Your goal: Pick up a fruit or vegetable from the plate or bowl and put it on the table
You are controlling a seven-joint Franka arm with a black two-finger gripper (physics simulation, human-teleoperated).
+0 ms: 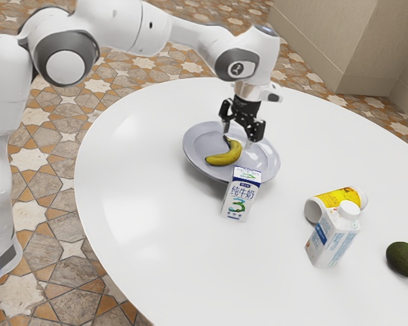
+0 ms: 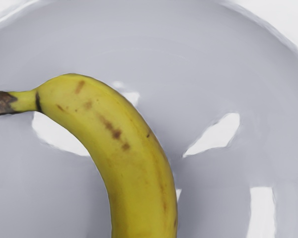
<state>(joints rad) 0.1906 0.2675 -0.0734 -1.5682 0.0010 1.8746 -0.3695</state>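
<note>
Banana (image 1: 221, 159) is seated on plate (image 1: 202, 140) | end effector (image 1: 237, 136) is positioned above banana and plate; fingers are spread wide, nothing is gripped | blue-and-white milk carton (image 1: 240, 197) is stood beside plate | capped carton (image 1: 331, 238), yellow-labelled container (image 1: 338, 197) and avocado (image 1: 404, 259) are located on surface (image 1: 143, 238), apart from plate

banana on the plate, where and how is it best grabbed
Probably best around the middle of the banana, from straight above, fingers closing across its width. It lies flat in the shallow plate, its curved body thick there while the stem end narrows, and the open end effector is already above the plate.
</note>
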